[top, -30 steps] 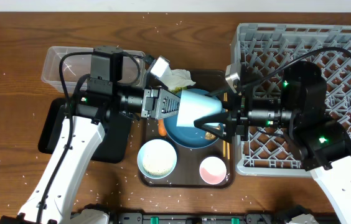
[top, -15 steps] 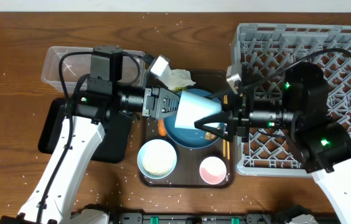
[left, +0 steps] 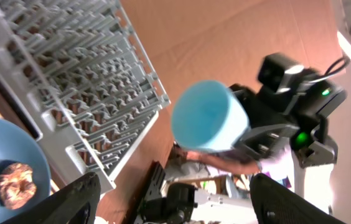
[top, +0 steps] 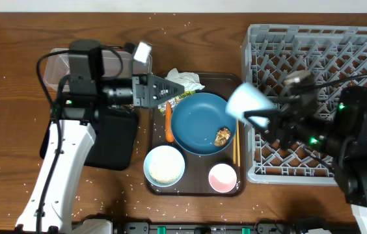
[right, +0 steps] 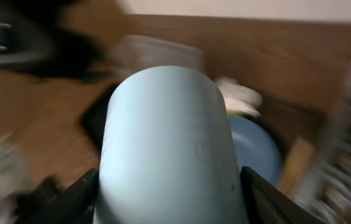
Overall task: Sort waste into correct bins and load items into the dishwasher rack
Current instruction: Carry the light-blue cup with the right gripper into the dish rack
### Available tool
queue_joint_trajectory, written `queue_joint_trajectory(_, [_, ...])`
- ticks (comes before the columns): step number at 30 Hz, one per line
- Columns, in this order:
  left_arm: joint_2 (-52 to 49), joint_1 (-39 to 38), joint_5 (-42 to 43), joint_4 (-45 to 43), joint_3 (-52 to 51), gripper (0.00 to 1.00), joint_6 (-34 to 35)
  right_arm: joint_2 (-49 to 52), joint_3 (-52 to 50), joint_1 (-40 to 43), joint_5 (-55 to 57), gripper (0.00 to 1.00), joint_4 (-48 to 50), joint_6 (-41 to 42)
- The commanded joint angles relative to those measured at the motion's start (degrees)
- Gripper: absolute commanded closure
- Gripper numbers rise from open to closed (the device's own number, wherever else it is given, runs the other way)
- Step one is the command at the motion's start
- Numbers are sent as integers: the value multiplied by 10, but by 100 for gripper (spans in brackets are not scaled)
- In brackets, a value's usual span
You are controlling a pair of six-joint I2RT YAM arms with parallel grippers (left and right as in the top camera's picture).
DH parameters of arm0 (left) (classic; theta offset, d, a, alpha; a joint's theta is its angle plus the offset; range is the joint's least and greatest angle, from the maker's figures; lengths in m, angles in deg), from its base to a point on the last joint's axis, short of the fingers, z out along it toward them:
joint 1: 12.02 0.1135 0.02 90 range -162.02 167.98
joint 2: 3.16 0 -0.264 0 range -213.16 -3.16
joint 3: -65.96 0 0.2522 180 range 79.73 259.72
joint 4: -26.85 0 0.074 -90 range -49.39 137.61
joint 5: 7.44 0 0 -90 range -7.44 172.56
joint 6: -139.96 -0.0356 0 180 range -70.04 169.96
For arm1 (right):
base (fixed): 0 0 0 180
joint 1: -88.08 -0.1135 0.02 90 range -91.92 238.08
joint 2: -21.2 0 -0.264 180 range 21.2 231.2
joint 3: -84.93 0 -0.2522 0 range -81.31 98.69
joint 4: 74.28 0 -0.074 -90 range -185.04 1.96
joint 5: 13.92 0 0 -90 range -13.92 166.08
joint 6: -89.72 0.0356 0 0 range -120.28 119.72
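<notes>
My right gripper [top: 256, 114] is shut on a pale blue cup [top: 247, 101], which hangs tilted over the left edge of the grey dishwasher rack [top: 320, 45]. In the right wrist view the cup [right: 169, 137] fills the space between both fingers [right: 76, 202]. My left gripper [top: 164, 91] stands open and empty above the back left of the brown tray, near the white tissue [top: 185, 80] and yellow-green wrapper [top: 181, 96]. From the left wrist view the cup [left: 210, 115] shows its blue inside. The blue plate [top: 200, 120] carries a brown food lump [top: 222, 136]; a carrot piece [top: 168, 123] lies at its left.
On the brown serving tray [top: 193, 190] stand a white bowl of rice [top: 164, 164], a pink-lined cup [top: 222, 177] and chopsticks [top: 237, 148]. A clear tub [top: 58, 65] and a black tray [top: 115, 140] lie at the left. Rice grains dot the wooden table.
My left gripper opened, let go of the blue cup and drew back to the left. My right gripper carried the cup right and up, off the plate toward the rack.
</notes>
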Motion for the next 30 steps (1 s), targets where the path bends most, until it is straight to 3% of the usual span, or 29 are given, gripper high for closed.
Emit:
queue_joint_trajectory(1, [4,16,-8,-3,9,27,31,4,8,52,102,52,-35,17])
queue_joint_trajectory(6, [27,16,-71,4,9,37,40,25,8,126,135,55,-106,25])
queue_joint_trajectory(10, [66,16,-184,50,9,38,32,42,8,184,136,56,-139,32])
queue_joint_trajectory(21, [146,-5,-577,330,9,38,-47,83,8,352,295,52,-212,66])
queue_joint_trajectory(30, [144,-62,-656,362,9,38,-49,143,8,422,298,52,-212,66])
